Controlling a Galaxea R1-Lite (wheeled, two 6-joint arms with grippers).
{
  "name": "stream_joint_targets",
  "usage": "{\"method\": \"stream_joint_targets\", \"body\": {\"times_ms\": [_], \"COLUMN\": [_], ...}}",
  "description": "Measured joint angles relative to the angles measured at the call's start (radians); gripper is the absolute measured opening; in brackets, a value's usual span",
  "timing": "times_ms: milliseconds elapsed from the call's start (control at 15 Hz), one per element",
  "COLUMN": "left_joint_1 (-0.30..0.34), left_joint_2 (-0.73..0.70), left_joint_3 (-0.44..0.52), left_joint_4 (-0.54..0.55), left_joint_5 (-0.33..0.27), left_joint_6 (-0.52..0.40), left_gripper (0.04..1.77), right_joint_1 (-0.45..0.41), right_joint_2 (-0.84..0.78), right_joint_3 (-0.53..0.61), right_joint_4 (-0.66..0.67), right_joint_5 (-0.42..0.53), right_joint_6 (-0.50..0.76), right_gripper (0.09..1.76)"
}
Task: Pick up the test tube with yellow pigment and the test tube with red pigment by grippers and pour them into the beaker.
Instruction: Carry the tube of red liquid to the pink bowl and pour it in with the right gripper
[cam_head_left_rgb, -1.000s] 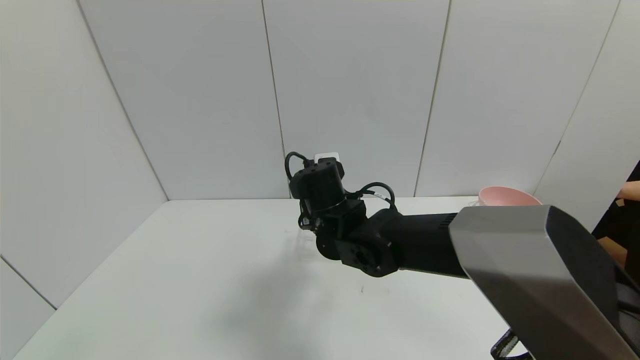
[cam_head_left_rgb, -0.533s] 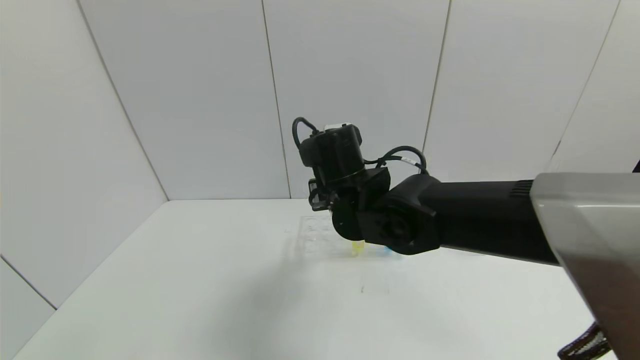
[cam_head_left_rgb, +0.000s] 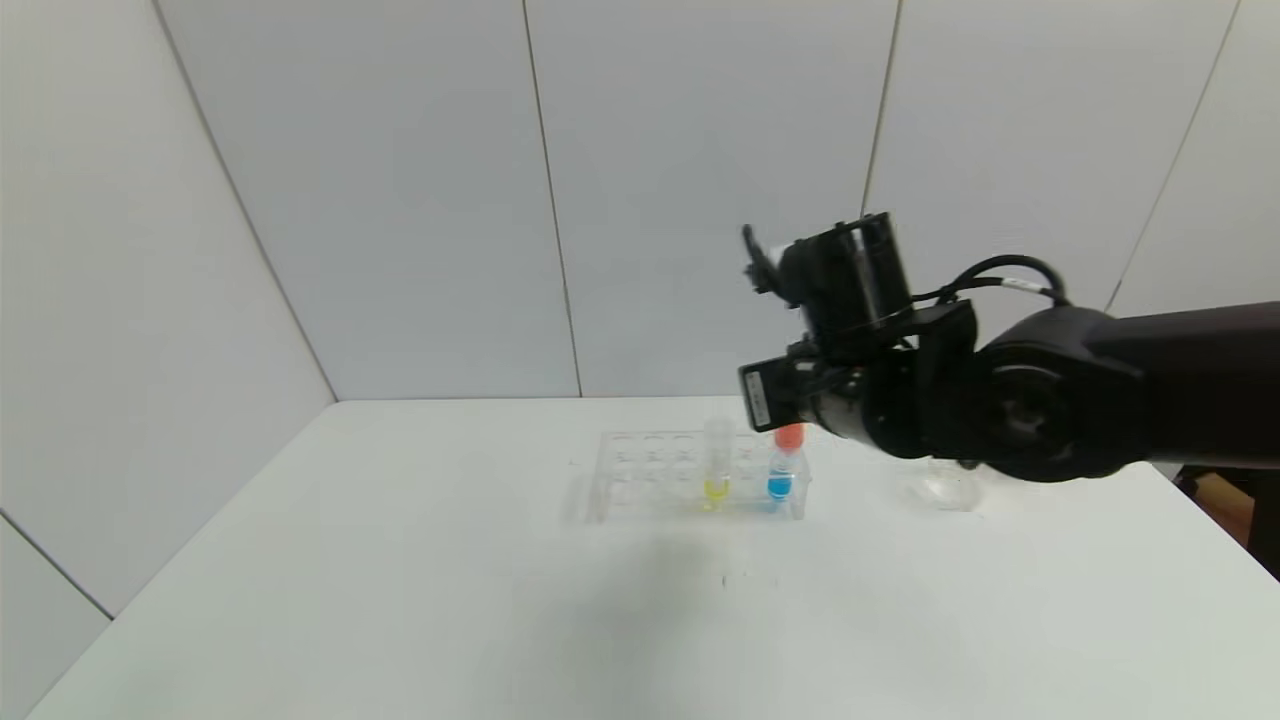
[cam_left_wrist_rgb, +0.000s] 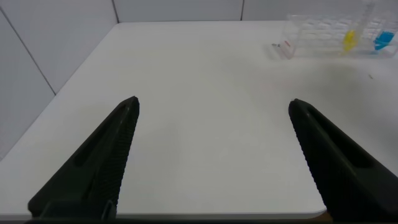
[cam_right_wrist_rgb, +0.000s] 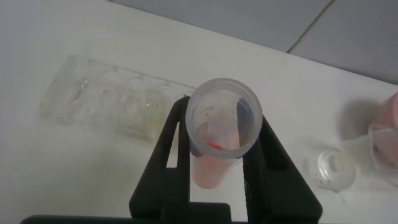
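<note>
My right gripper (cam_head_left_rgb: 795, 410) hangs above the right end of the clear rack (cam_head_left_rgb: 650, 480), shut on the test tube with red pigment (cam_right_wrist_rgb: 222, 134). The tube's orange-red bottom (cam_head_left_rgb: 789, 436) shows below the jaws, clear of the rack. The test tube with yellow pigment (cam_head_left_rgb: 716, 468) stands upright in the rack, also seen far off in the left wrist view (cam_left_wrist_rgb: 350, 38). The beaker (cam_head_left_rgb: 945, 486) sits on the table to the right of the rack, partly behind my right arm; the right wrist view shows it from above (cam_right_wrist_rgb: 333, 169). My left gripper (cam_left_wrist_rgb: 214, 106) is open over the table's near left part, holding nothing.
A tube of blue liquid (cam_head_left_rgb: 780, 482) stands in the rack just under the held tube. A pink bowl (cam_right_wrist_rgb: 390, 115) shows at the edge of the right wrist view, beyond the beaker. White walls close in the white table (cam_head_left_rgb: 400, 600) at the back and sides.
My right arm has risen and swung to the right, lifting the red tube out of the rack. The rack, the yellow tube and the blue tube have come into view from behind it.
</note>
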Motion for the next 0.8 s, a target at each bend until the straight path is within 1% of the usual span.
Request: {"method": "stream_joint_targets", "body": {"times_ms": [133, 267, 600, 667, 800], "left_joint_1": [0.0, 0.0, 0.0, 0.0, 0.0], "left_joint_2": [0.0, 0.0, 0.0, 0.0, 0.0], "left_joint_3": [0.0, 0.0, 0.0, 0.0, 0.0], "left_joint_4": [0.0, 0.0, 0.0, 0.0, 0.0], "left_joint_5": [0.0, 0.0, 0.0, 0.0, 0.0], "left_joint_6": [0.0, 0.0, 0.0, 0.0, 0.0], "left_gripper": [1.72, 1.72, 1.72, 1.72, 1.72], "right_joint_1": [-0.073, -0.126, -0.213, -0.235, -0.287], "right_joint_2": [-0.062, -0.105, -0.167, -0.174, -0.185], "right_joint_3": [0.042, 0.048, 0.067, 0.077, 0.095], "right_joint_4": [-0.001, 0.002, 0.009, 0.009, 0.013], "right_joint_5": [0.044, 0.069, 0.087, 0.098, 0.15], "right_joint_6": [-0.026, -0.044, -0.081, -0.092, -0.1], "right_gripper": [0.54, 0.54, 0.54, 0.54, 0.54]}}
